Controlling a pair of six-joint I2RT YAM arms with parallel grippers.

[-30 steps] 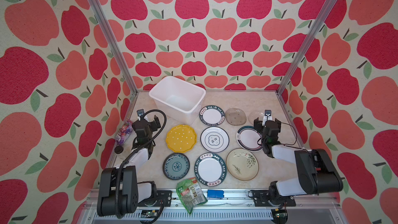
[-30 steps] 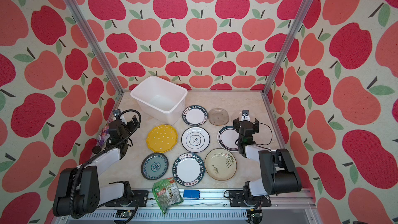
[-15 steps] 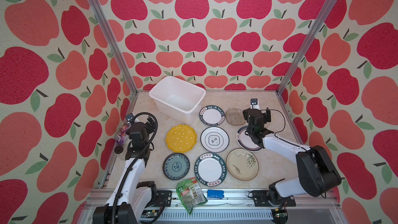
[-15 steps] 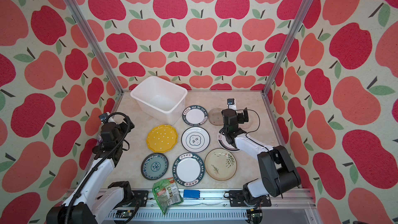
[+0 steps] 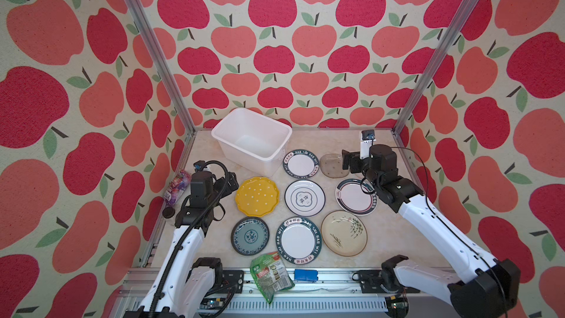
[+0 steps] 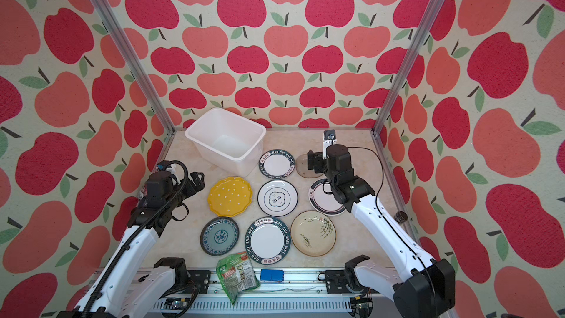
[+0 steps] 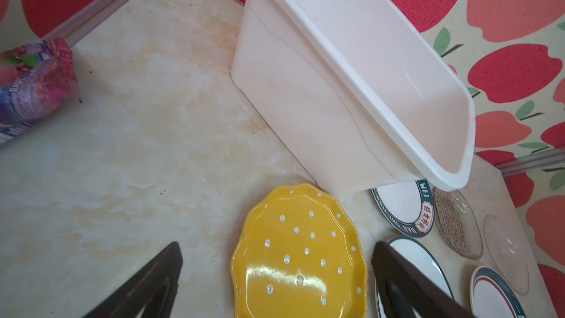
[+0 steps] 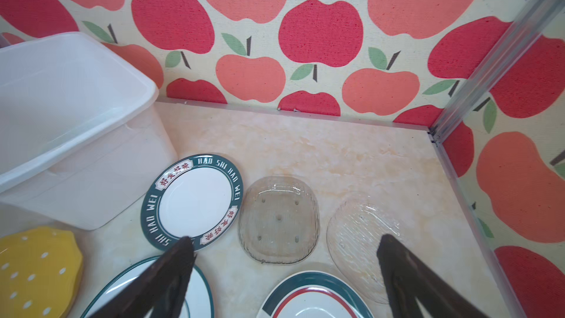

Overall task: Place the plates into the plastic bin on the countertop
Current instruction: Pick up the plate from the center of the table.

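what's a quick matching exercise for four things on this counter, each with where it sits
Things:
1. yellow plate
2. bin
3. green packet
4. smoky glass plate

Places:
a. beside the open right end effector
b. lying across the front rail
c. at the back, nothing in it
d. beside the open left end effector

Pairs: 1-d, 2-c, 3-b, 4-a

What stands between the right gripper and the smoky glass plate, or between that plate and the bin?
Nothing visible between the right gripper, jaws open, and the smoky glass plate. Toward the plastic bin, one green-rimmed lettered plate lies flat on the countertop between them; a lifted carry should probably pass over it.
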